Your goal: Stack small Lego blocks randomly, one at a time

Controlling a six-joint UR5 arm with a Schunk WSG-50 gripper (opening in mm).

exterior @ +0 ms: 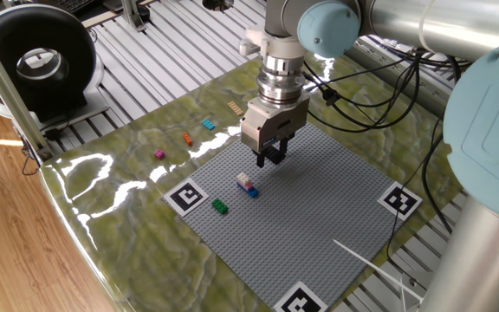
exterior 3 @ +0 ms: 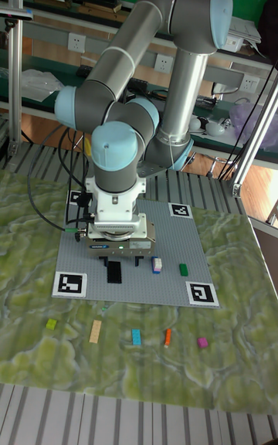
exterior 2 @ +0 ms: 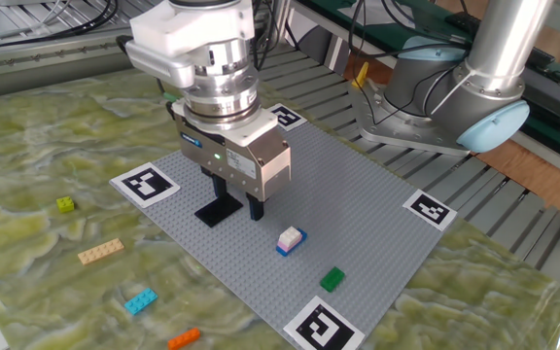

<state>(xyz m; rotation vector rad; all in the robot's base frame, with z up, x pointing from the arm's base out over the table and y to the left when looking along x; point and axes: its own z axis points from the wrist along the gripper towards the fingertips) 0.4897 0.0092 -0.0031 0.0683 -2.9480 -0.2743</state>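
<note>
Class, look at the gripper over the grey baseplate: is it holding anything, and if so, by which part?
Nothing visible is held. The gripper hangs above the baseplate, fingers open with no brick seen between them; the black plate lies beneath, apart.

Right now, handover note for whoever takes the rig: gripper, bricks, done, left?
Gripper: low over the grey baseplate, beside the dark flat plate; open, nothing visibly held.
On baseplate: white brick stacked on pink brick on blue brick; green brick loose.
Off baseplate, on the mat: yellow-green, tan, cyan, orange, magenta.
Done: one three-brick stack. Left: every other brick.
</note>
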